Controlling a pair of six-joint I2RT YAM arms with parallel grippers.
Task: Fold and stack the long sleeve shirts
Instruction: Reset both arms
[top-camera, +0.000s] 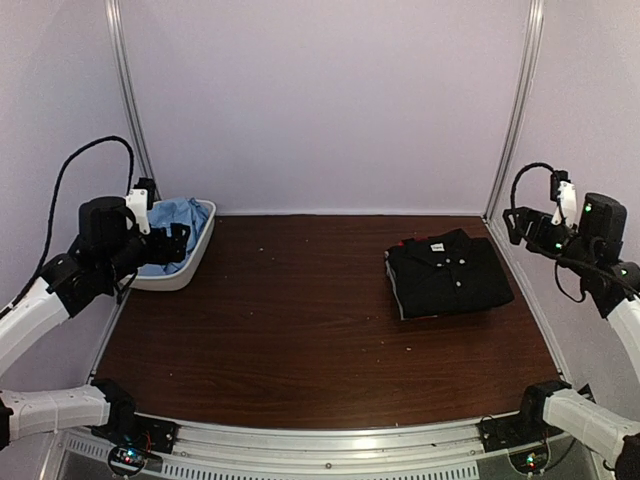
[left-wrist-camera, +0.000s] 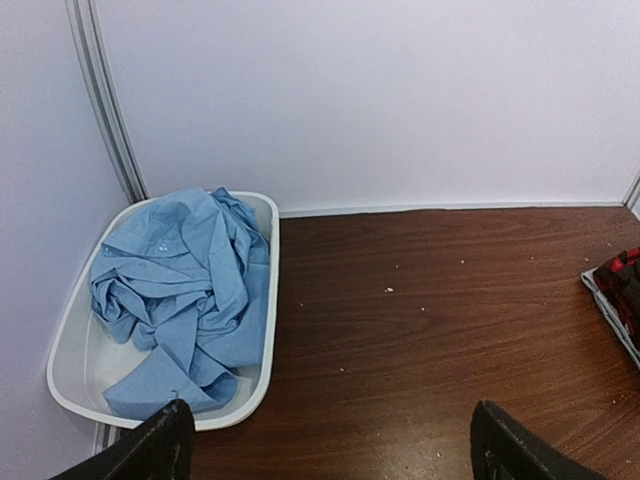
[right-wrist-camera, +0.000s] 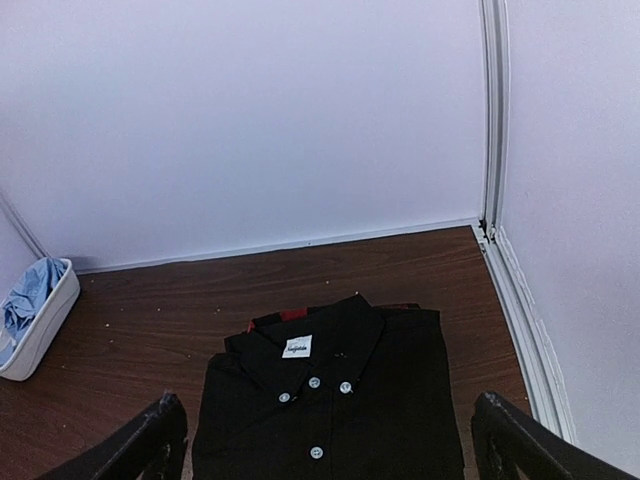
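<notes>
A black collared shirt (top-camera: 445, 275) with white buttons and a neck label lies folded at the right of the table, seen close in the right wrist view (right-wrist-camera: 340, 420). A red-and-black plaid shirt (right-wrist-camera: 290, 316) peeks out from under its collar, stacked below it. A crumpled light blue shirt (left-wrist-camera: 180, 290) fills a white bin (left-wrist-camera: 255, 390) at the back left (top-camera: 175, 222). My left gripper (top-camera: 177, 243) hovers open beside the bin, its jaws wide apart (left-wrist-camera: 330, 420) and empty. Raised at the right edge beside the stack, my right gripper (top-camera: 520, 225) is open and empty (right-wrist-camera: 328, 405).
White walls with metal corner rails (top-camera: 515, 110) enclose the brown table (top-camera: 300, 320) on three sides. The bin (top-camera: 195, 262) sits against the back left corner. Small crumbs dot the wood.
</notes>
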